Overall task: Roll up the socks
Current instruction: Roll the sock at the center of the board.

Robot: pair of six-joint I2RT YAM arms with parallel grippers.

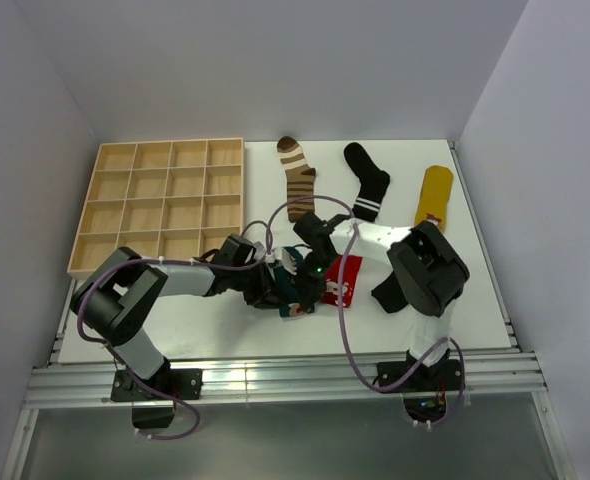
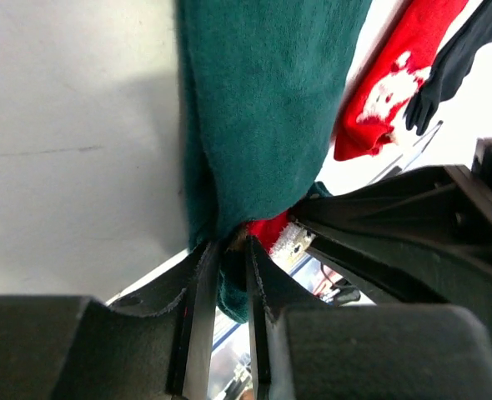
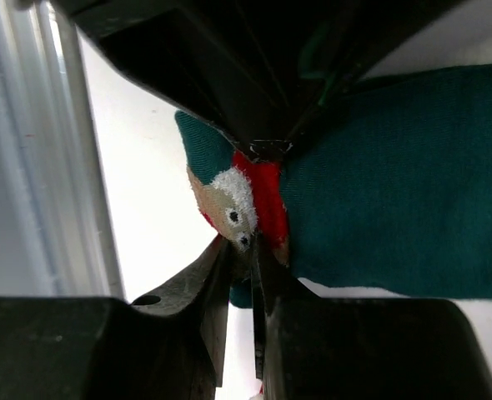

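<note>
Top view: I see teal sock (image 1: 293, 292) bunched front-centre on white table (image 1: 215, 320), both arms meeting over it. Red sock (image 1: 344, 282) just beside it on right. Brown-cream striped sock (image 1: 297, 178), banded black sock (image 1: 367, 182) and yellow sock (image 1: 434, 197) well apart, along far edge.

Left wrist: left gripper (image 2: 233, 250) clamped on teal sock's gathered edge. Soft knit spreads away from fingers in broad flat fold.

Right wrist: right gripper (image 3: 244, 246) pinched on same sock at fuzzy cartoon patch (image 3: 233, 204), fingers nearly touching.
</note>
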